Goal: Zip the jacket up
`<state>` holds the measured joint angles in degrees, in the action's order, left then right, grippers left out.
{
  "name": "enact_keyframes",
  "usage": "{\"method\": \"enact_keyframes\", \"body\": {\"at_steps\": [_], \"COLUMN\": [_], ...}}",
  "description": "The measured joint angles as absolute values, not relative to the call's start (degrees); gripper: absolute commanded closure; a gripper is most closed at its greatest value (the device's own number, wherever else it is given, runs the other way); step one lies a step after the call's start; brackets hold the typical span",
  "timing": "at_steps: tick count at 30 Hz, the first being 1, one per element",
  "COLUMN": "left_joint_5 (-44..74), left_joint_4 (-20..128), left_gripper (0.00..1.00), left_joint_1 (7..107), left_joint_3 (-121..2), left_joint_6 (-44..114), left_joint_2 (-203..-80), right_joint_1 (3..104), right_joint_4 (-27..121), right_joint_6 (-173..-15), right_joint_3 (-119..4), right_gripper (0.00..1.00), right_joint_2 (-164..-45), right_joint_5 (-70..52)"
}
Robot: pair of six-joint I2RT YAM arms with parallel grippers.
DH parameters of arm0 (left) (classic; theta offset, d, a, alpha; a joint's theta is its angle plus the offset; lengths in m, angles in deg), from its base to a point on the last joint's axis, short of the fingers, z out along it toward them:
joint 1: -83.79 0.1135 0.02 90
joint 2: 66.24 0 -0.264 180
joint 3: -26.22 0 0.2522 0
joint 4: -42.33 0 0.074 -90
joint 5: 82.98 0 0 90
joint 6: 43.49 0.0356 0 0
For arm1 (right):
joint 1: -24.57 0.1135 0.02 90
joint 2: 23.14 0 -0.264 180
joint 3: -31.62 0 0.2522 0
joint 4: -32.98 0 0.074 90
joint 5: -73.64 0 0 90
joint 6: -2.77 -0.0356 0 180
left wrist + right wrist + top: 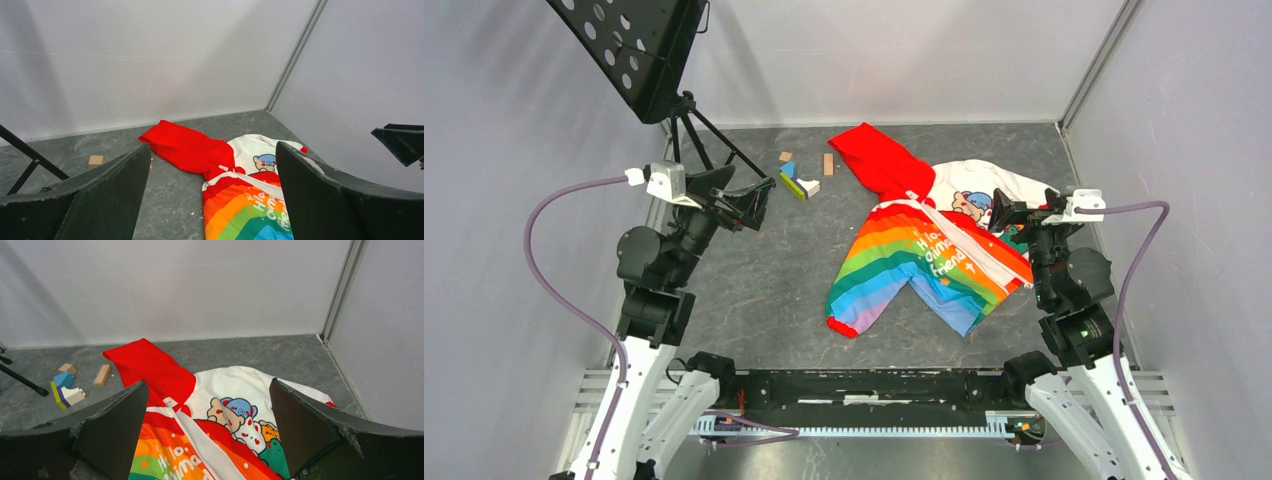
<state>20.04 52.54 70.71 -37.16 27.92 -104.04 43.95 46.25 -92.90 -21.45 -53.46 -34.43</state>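
jacket lay spread on desk | left claw stood wide, empty, well apart | right claw stood wide, empty, over its white panel

L tool raised, jaws wide apart, empty, aimed fwd-right. R tool same, aimed fwd.

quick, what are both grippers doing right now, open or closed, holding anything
left gripper: open, holding nothing
right gripper: open, holding nothing, over the jacket
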Motion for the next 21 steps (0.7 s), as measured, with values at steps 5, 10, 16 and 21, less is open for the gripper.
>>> {"method": "enact_keyframes", "body": {"at_steps": [5,10,16,21], "left_joint_5": [20.7,22.1,25.6,28.6], "left_joint_4": [52.5,52.6,52.8,53.4], "left_gripper": [0.0,0.0,0.0,0.0], "left_joint_1": [70.7,70.7,70.7,70.3], "left_joint_3": [-37.2,-37.2,-37.9,-39.2], "left_joint_6": [26.8,26.1,23.9,19.8], "left_joint_2": [-105.3,-107.9,-114.3,-122.9], "right_joint_1": [43.9,43.9,43.9,43.9], "right_joint_4": [48.6,54.2,56.2,56.0], "right_joint_6": [-93.6,-96.3,-98.6,-99.0], "right_joint_3": [-21.5,-24.3,-23.4,-22.4], "right_gripper": [0.02,0.02,0.02,0.02], "right_joint_2": [-56.7,-64.0,-70.4,-78.1], "right_joint_5": [-33.2,-32.0,-28.1,-23.7]}}
